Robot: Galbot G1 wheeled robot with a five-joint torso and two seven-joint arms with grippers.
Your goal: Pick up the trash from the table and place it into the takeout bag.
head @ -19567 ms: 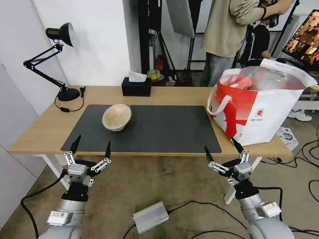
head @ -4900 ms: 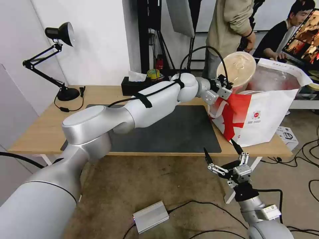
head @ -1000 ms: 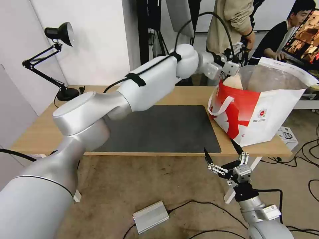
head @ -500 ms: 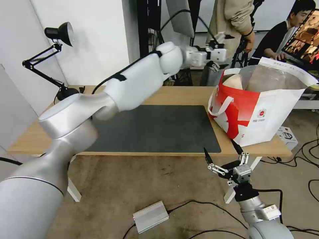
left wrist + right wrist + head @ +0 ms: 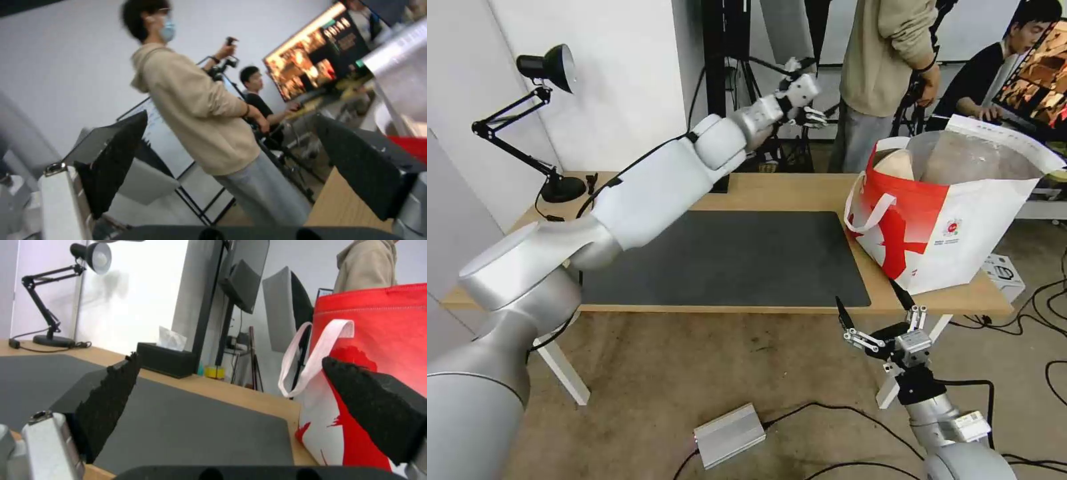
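Note:
The red-and-white takeout bag (image 5: 954, 220) stands on the right end of the light-wood table (image 5: 787, 190), its red side and white strap close in the right wrist view (image 5: 369, 326). A beige pulp bowl (image 5: 894, 163) of the trash leans inside the bag's left corner. My left gripper (image 5: 808, 93) hangs open and empty, high over the table's back edge, left of the bag; in its own view (image 5: 231, 116) the jaws are wide apart. My right gripper (image 5: 867, 293) waits open at the table's front edge (image 5: 230, 358). The dark grey mat (image 5: 734, 257) carries nothing.
A black desk lamp (image 5: 550, 67) stands at the table's far left corner. The black tissue box (image 5: 166, 361) sits at the back edge. People and stands are behind the table. A grey box (image 5: 729, 435) and cables lie on the floor.
The left arm carried the beige bowl from the mat to the bag and let it go there. Over the last second the gripper has drawn back up and to the left, empty.

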